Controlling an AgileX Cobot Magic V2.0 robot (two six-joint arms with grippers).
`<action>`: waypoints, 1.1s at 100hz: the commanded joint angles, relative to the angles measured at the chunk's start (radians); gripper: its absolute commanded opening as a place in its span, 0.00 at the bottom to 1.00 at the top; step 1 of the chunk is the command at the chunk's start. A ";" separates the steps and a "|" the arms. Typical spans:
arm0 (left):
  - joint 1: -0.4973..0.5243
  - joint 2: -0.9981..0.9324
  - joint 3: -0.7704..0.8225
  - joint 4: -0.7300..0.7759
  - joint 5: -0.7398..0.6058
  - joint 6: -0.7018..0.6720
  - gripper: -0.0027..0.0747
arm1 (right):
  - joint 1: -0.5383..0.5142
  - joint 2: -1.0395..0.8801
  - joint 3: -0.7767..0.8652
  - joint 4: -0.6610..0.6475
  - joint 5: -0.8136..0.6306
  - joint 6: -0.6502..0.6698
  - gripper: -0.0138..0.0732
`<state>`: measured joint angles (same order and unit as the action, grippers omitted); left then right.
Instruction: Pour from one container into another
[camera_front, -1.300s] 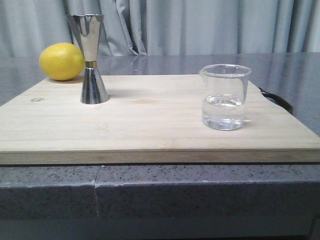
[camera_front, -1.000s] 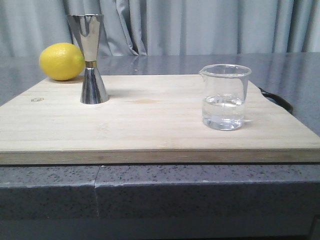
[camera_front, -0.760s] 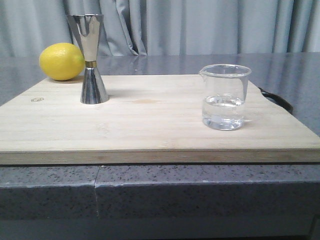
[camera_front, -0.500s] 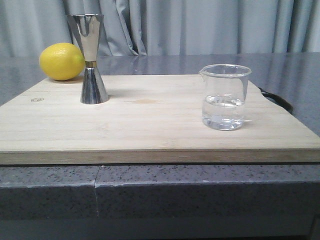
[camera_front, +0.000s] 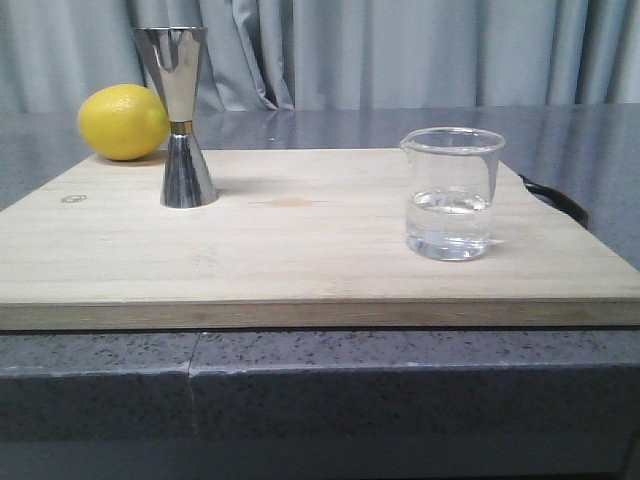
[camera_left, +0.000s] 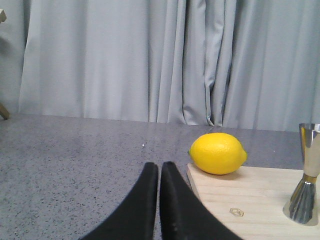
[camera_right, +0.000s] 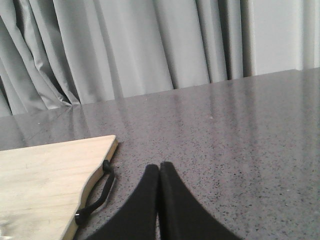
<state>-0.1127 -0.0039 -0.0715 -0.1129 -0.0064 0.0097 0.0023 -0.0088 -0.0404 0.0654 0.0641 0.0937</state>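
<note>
Currently I am holding both grippers off the cutting board (camera_front: 300, 250) with nothing in them: the left gripper (camera_left: 159, 172) is hovering over the counter beside the board's lemon (camera_front: 123, 122) corner, fingers pressed together, and the right gripper (camera_right: 159, 172) is hovering past the board's strap (camera_right: 95, 197) end, fingers likewise together. The beaker (camera_front: 450, 193) is standing upright on the board toward its strap end, roughly half full of clear liquid, spout turned toward the jigger (camera_front: 181, 117). The jigger is standing upright near the board's far edge, just in front of the lemon, well apart from the beaker. As I judge it, reaching for the beaker is the step in hand: I am planning to open the right fingers first, approach level from the strap side, and close on the glass wall below the rim, keeping the spout facing the jigger
</note>
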 joint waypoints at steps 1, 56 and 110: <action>0.002 -0.012 -0.093 -0.018 0.006 -0.010 0.01 | -0.008 -0.009 -0.113 -0.011 0.025 -0.007 0.08; 0.002 0.261 -0.389 -0.015 0.161 -0.010 0.01 | -0.008 0.244 -0.476 -0.091 0.289 -0.099 0.08; 0.002 0.263 -0.389 -0.015 0.158 -0.010 0.01 | -0.008 0.245 -0.474 -0.091 0.284 -0.099 0.08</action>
<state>-0.1127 0.2398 -0.4225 -0.1181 0.2336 0.0097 0.0023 0.2135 -0.4798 -0.0130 0.4287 0.0000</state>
